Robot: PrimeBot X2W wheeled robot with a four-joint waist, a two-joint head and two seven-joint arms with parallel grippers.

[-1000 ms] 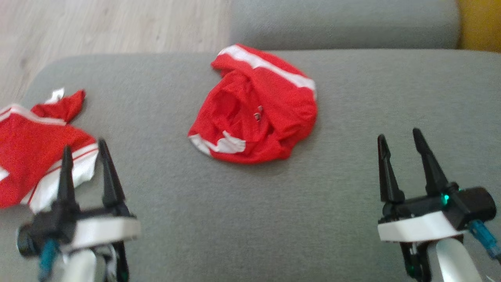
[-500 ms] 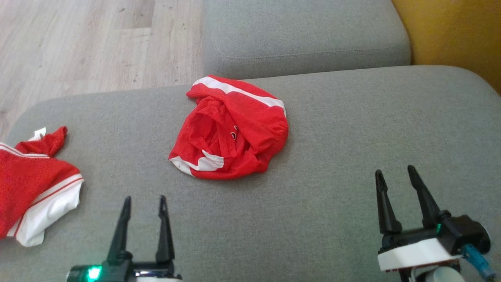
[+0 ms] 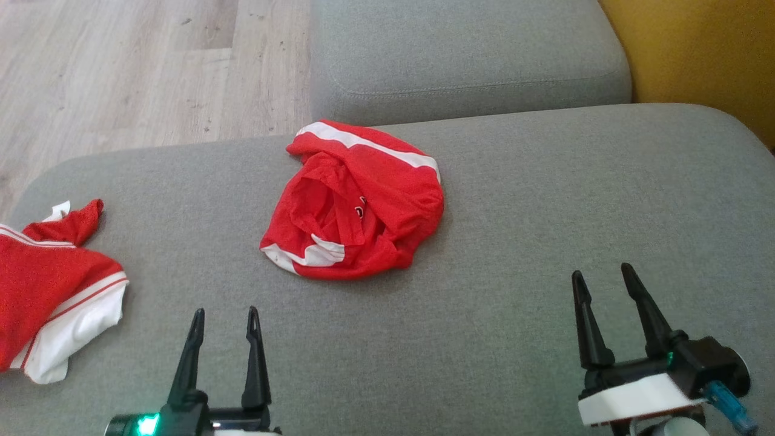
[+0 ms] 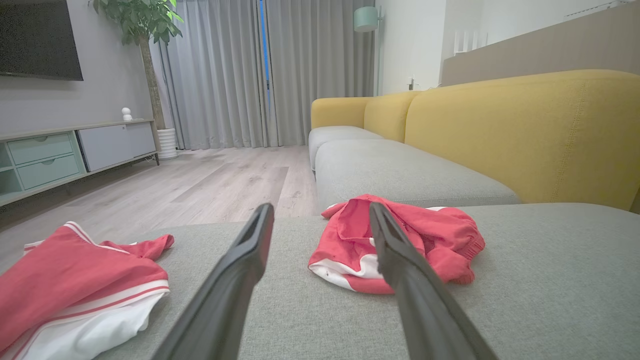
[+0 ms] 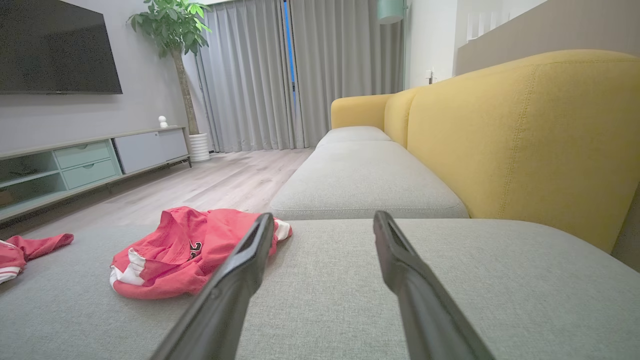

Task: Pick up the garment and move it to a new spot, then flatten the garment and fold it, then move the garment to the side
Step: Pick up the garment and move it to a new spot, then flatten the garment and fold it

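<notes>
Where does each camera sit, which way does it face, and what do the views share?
Head view: on the head, looking forward and down at the grey sofa seat; left claw and right claw, both open, at the bottom.
Left wrist view: low over the seat, looking along its own fingers at the bunched red piece; jersey at left.
Right wrist view: low, looking along its fingers over the seat toward the curtains.
All three share the bunched red piece.
</notes>
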